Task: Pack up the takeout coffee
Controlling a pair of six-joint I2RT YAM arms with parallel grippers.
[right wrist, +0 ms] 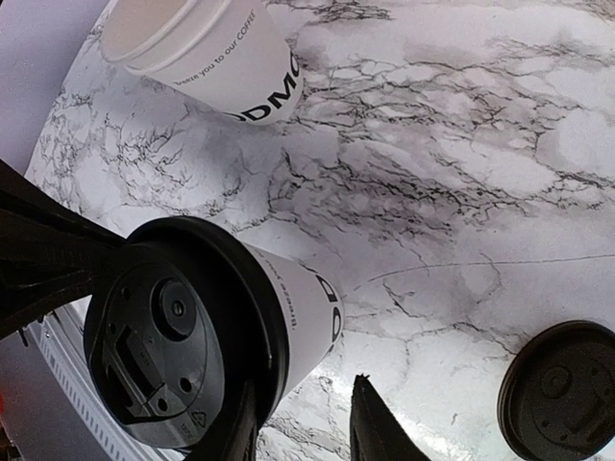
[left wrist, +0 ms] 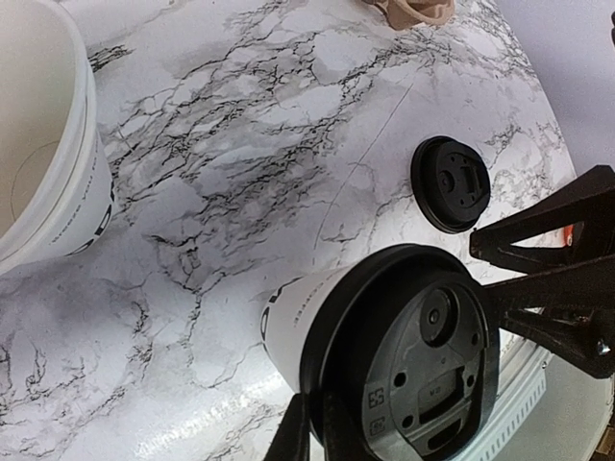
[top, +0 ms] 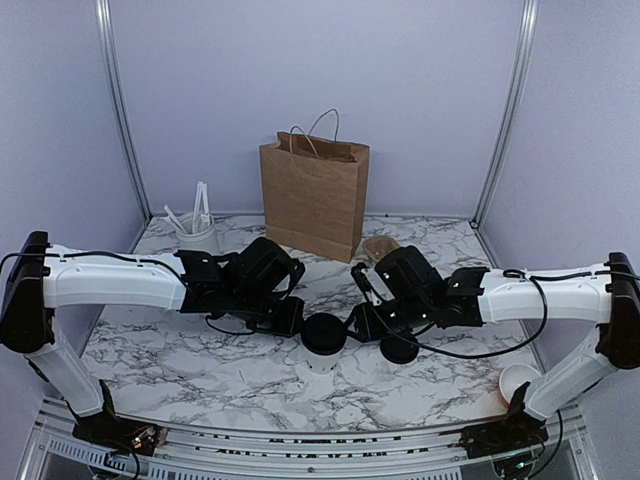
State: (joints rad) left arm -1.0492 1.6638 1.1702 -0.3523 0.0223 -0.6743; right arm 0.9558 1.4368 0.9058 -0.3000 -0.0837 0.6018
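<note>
Standing on veined marble table (top: 180,350), round-lidded white paper takeout coffee (top: 323,338), left end effector (left wrist: 309,434) clenched, right end effector (right wrist: 301,394) parted.

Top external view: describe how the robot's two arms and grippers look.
The left arm and right arm have white tubular links, black joints and loose black cables. The left gripper and right gripper are black; small green lights dot the right wrist.
</note>
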